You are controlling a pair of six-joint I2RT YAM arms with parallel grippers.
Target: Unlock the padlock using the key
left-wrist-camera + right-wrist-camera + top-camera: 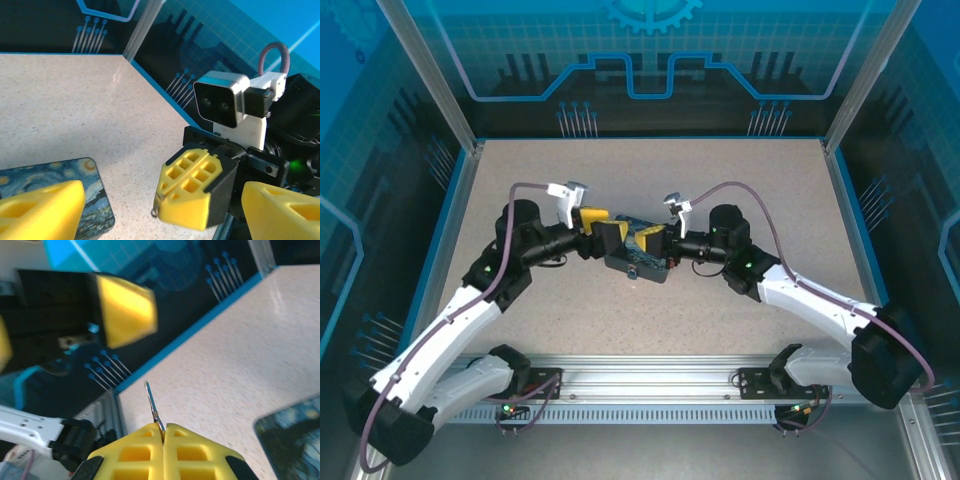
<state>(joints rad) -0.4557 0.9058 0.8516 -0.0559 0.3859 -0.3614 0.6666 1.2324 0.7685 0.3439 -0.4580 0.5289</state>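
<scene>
The key [151, 401] is a thin dark metal sliver sticking up and out from between the pads of my right gripper [163, 428], which is shut on it. In the left wrist view the same shut right gripper [187, 192] hangs between my left gripper's yellow fingers [42, 210], with a bit of the key [155, 212] at its lower tip. My left gripper [605, 229] is open with nothing in it. Both grippers meet over the tin. A tiny grey spot [633, 271] on the tin's near side may be the padlock; I cannot tell.
The blue-and-yellow swirl-painted tin box [638, 258] lies mid-table under both grippers, with one corner [95, 200] in the left wrist view. Blue-rimmed enclosure walls [650, 140] surround the speckled tabletop [720, 180]. An aluminium rail [650, 385] runs along the near edge.
</scene>
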